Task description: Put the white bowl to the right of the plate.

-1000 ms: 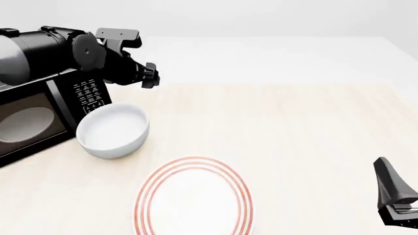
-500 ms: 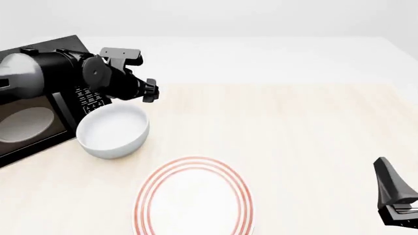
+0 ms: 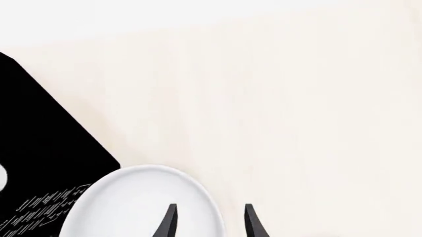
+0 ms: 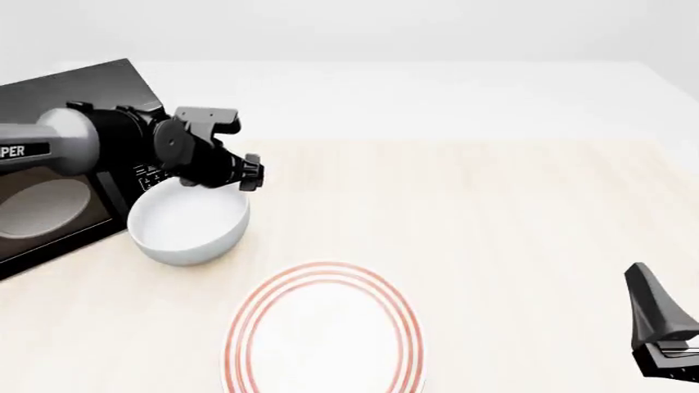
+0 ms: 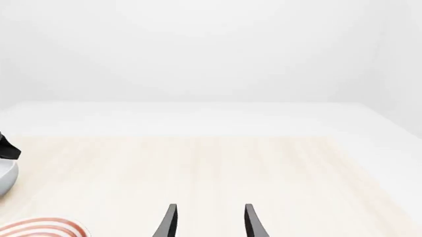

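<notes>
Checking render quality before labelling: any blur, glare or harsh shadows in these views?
Front view: sharp, with flat even light; the white bowl casts only a faint shadow, and the plate is cropped at the frame's bottom edge. Left wrist view: crisp, the bowl's white nearly merges with the pale table. Right wrist view: washed-out, no glare.

The left gripper (image 4: 242, 170) hangs over the white bowl's (image 4: 188, 219) far rim, beside the microwave (image 4: 49, 205).

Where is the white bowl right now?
In the front view the white bowl sits on the table's left side, against the microwave's front, behind and left of the plate, with the left gripper over its rim.
</notes>
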You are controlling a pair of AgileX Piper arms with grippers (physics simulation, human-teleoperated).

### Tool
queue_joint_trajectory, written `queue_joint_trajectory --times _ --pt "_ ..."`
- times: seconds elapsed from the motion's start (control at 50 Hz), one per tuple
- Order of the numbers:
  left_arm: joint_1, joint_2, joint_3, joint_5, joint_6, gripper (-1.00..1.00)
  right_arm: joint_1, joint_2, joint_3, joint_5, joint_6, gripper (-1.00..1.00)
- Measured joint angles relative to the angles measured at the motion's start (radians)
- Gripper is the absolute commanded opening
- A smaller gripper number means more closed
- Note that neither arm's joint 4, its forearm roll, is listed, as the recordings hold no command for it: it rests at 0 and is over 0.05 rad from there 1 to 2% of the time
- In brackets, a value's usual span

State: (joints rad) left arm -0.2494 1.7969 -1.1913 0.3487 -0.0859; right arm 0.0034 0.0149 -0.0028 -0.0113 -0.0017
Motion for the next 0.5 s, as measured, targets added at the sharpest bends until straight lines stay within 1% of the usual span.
queue_joint_trajectory --times 0.18,0.5 --pt "0.01 0.016 0.024 -0.022 -0.008 1.0 0.0 0.0 0.0 0.0 0.0 1.0" --pt "-0.006 0.049 0.042 -0.063 -0.036 1.0 0.0 0.0 0.0 0.0 0.0 1.0"
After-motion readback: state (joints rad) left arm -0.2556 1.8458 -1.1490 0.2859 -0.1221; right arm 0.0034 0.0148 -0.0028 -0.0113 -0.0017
